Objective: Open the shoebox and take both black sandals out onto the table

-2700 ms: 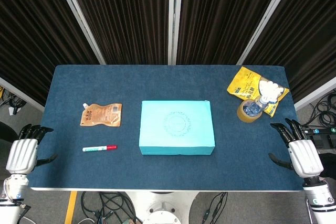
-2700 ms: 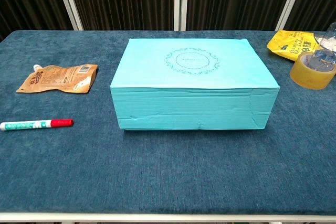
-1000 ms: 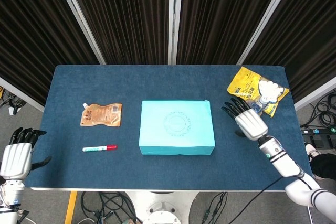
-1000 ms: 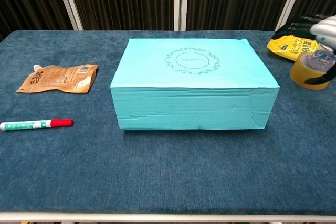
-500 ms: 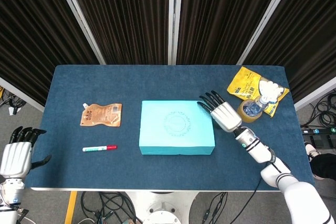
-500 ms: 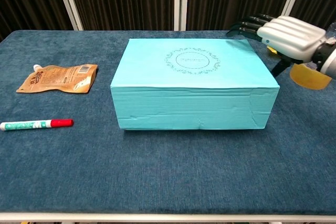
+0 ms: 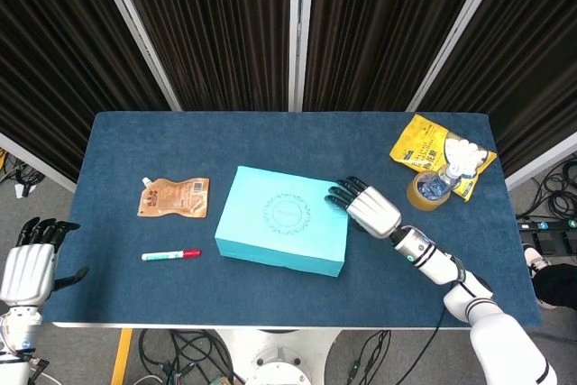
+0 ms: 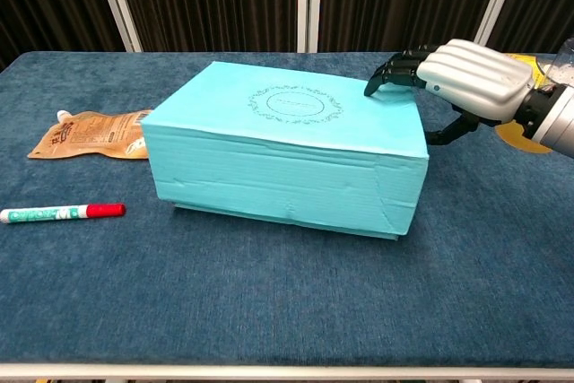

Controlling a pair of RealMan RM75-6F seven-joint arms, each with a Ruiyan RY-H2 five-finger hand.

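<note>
The turquoise shoebox [image 7: 281, 220] [image 8: 287, 145] lies mid-table with its lid on, turned askew so its right end points toward me. The sandals are hidden inside. My right hand [image 7: 371, 209] [image 8: 466, 73] is at the box's far right corner, its fingertips resting on the lid's edge and its thumb touching the box's right wall. It holds nothing. My left hand [image 7: 27, 268] hovers off the table's front left corner with fingers spread and empty; the chest view does not show it.
A brown pouch [image 7: 174, 197] [image 8: 94, 134] and a red-capped marker [image 7: 169, 255] [image 8: 61, 213] lie left of the box. At the right rear are a yellow bag [image 7: 428, 146], a tape roll [image 7: 425, 194] and a bottle [image 7: 442, 179].
My right hand swept in from the table's right edge to the box and pushed it; the box slid left and rotated. The left hand stayed low at the left.
</note>
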